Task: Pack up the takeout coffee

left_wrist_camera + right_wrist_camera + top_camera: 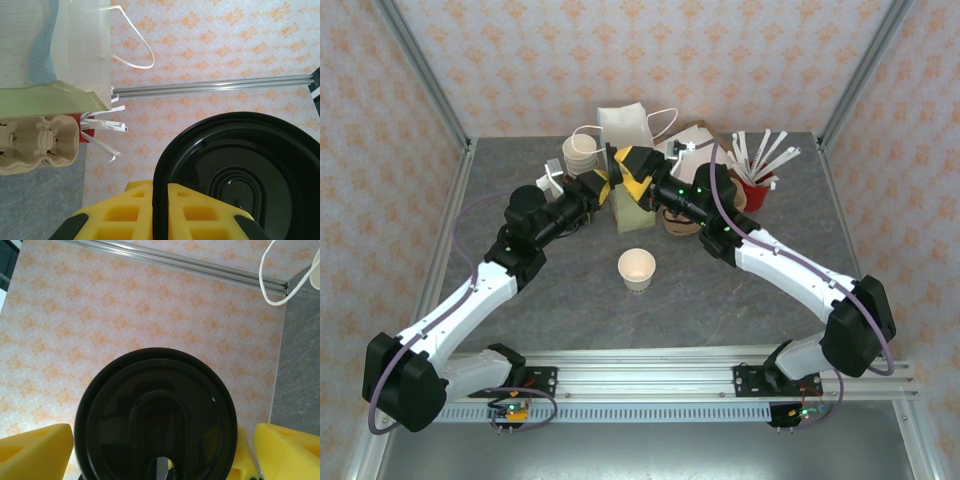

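The left tool (160,216) pinches the black lid (240,185) at its rim; the right tool (162,452) stands open astride it. Judged light, slick, flexible: rim holds suit.

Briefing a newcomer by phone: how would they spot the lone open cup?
On the grey table, look to the middle, between the left arm and the right arm. A small cream paper cup stands there upright, lidless. Unlike the stacked cups at the back beside the white paper bag, it stands alone.
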Controlling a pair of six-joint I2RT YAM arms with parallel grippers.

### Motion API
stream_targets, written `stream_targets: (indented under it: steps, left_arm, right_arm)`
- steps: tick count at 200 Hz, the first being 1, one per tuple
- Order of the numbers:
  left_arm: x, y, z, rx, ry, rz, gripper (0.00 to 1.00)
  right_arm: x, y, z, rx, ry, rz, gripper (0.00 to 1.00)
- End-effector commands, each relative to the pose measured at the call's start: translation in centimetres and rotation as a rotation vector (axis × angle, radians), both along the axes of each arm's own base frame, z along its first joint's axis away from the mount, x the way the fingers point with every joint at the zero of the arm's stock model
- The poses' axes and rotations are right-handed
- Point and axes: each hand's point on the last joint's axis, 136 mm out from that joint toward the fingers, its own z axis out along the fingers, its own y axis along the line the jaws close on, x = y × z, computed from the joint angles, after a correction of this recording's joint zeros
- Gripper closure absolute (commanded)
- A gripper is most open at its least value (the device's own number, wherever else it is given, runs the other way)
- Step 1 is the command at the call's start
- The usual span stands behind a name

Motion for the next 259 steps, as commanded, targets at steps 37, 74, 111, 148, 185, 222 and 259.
stream_targets:
  steps: [37,74,111,148,185,222,259]
  left_arm:
    - [-0.5,-0.7,0.6,0.016,-0.032,-0.028,0.87]
    - [-0.6,-0.9,0.4,0.018,-0.03,-0.035,0.87]
    - [-0.7,-1.0,0.2,0.025,-0.026,-0.039,0.87]
    - [-0.7,-1.0,-0.1,0.031,-0.019,-0.036,0.87]
    - [-0.8,-0.9,-0.3,0.043,-0.011,-0.033,0.86]
    - [-0.8,-0.7,-0.9,0.069,0.005,-0.024,0.72]
    - [-1.1,0.1,-1.9,0.127,0.025,0.006,0.55]
  right_arm:
    - [-0.4,0.6,2.0,0.051,-0.037,0.034,0.13]
    - [-0.3,0.9,2.0,0.079,-0.022,0.051,0.14]
    - [-0.3,0.8,2.2,0.089,-0.025,0.048,0.16]
    - [-0.3,0.6,2.2,0.079,-0.032,0.039,0.23]
    - [-0.3,0.3,1.9,0.063,-0.036,0.018,0.29]
    - [-0.2,-0.4,1.5,0.026,-0.041,-0.019,0.31]
    - [0.4,-2.5,0.0,-0.047,-0.041,-0.086,0.31]
